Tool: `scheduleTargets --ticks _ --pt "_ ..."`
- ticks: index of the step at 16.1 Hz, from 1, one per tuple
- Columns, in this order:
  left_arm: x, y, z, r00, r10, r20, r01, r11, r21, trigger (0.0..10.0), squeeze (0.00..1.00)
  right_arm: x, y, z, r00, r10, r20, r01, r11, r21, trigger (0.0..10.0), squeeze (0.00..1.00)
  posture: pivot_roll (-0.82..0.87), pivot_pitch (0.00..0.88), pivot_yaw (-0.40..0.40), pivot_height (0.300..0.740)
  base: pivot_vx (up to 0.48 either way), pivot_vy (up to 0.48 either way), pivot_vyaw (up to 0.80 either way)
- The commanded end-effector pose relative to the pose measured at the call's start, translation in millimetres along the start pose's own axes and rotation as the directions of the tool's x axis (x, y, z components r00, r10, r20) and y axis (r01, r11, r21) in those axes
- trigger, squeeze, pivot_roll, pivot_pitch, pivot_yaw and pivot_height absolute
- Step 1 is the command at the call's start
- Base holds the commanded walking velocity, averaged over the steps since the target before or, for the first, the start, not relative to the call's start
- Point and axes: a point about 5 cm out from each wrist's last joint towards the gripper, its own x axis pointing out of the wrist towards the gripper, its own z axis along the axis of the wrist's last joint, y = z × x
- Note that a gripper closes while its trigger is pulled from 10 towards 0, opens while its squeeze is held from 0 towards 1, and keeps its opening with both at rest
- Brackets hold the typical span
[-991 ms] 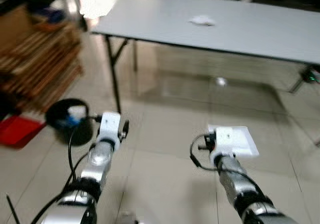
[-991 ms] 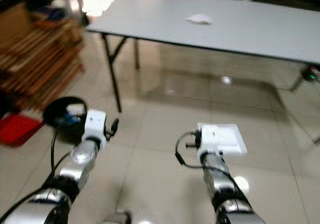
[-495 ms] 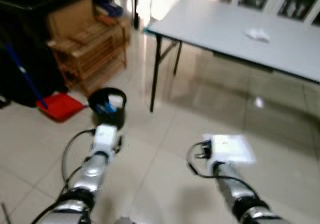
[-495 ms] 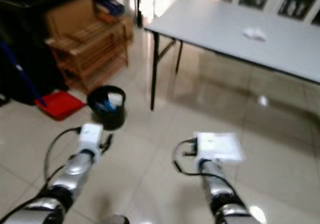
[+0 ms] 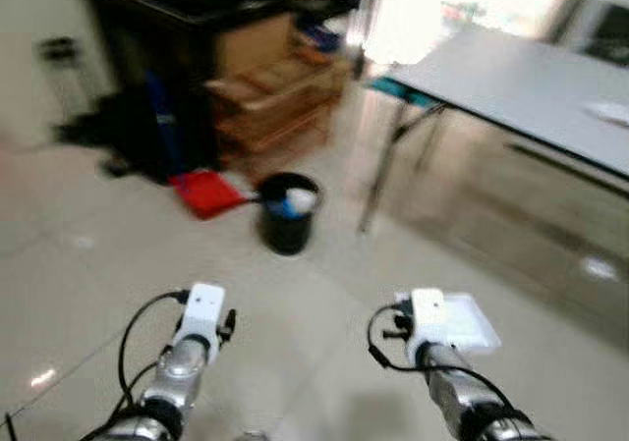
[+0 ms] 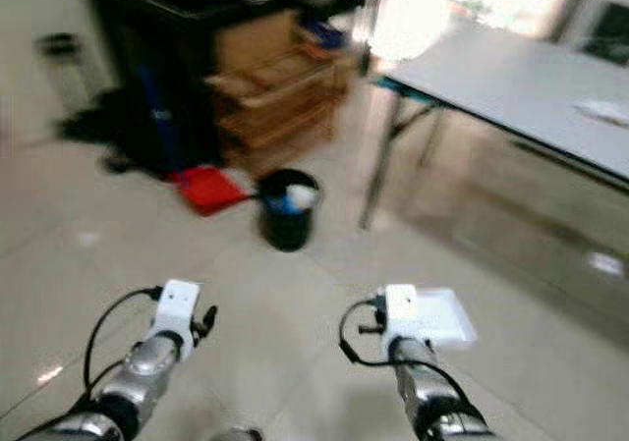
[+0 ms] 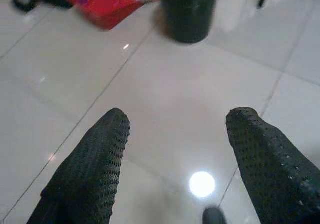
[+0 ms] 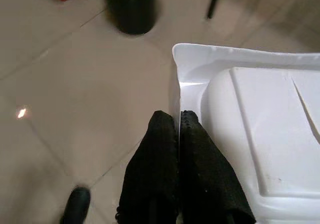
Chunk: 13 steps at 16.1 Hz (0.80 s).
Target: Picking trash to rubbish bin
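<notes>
Room: pale glossy floor tiles [image 5: 88,264], a grey folding table [image 5: 511,82] off to my right, wooden shelving [image 5: 280,102] and a dark cabinet behind, a red dustpan [image 5: 204,192] on the floor beside the bin.

What changed: my head view has swung left over the last second. The table filled the frame then; now it sits at the right edge and the rubbish bin [image 5: 287,212] has come from my far left to nearly straight ahead. That is my own turning, not the things moving; blur says I am walking.

Trash: a white plastic tray [image 8: 260,134], flat and light, carried out in front of me above the floor.

Right gripper [image 8: 179,129]: pinched closed on the tray's thin edge, fingers together on the rim.

Left gripper [image 7: 175,129]: fingers spread wide with nothing between them, pointed at bare tile, with the bin ahead of it.

Bin: black, upright, already some scraps inside, well ahead of both arms.

Meaning for the task: I judge the pick is done and I am carrying; I need to close the gap, then bring the tray over the bin's mouth. An edge grip on a wide tray may twist.
</notes>
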Motion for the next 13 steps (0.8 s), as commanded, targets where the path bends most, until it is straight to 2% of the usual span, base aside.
scheduleTargets --ticks 1,6,7,11,13 --pt "-2.6 -8.7 -12 0.998 -0.017 -0.055 0.017 1.0 -0.004 10.0 0.0 -2.8 -2.4 -12 0.998 -0.004 -0.057 0.004 1.0 -0.002 10.0 0.0 -0.02 0.046 -0.081 0.74 0.0 0.0 0.8" --pt "-6.2 -16.2 -23 0.994 -0.044 -0.096 0.046 0.999 0.023 10.0 0.0 -6.7 -0.6 -28 0.992 -0.001 -0.125 0.002 1.0 0.013 10.0 0.0 -0.02 0.051 -0.083 0.74 0.0 0.0 0.8" --pt "-6.8 -20.3 -25 0.992 -0.062 -0.107 0.062 0.998 0.002 10.0 0.0 -7.6 -0.5 -31 0.991 0.002 -0.136 0.002 1.0 0.026 10.0 0.0 -0.02 0.052 -0.087 0.74 0.0 0.0 0.0" --pt "-8.5 -33.7 -30 0.985 -0.103 -0.139 0.106 0.994 0.015 10.0 0.0 -9.1 7.4 -39 0.984 0.043 -0.172 -0.039 0.999 0.03 10.0 0.0 -0.03 0.054 -0.091 0.74 0.0 0.0 0.0" --pt "-8.8 -36.9 -31 0.983 -0.116 -0.14 0.12 0.993 0.02 10.0 0.0 -8.7 10.7 -38 0.984 0.066 -0.164 -0.064 0.998 0.02 10.0 0.0 -0.03 0.054 -0.092 0.74 0.27 0.0 0.0"
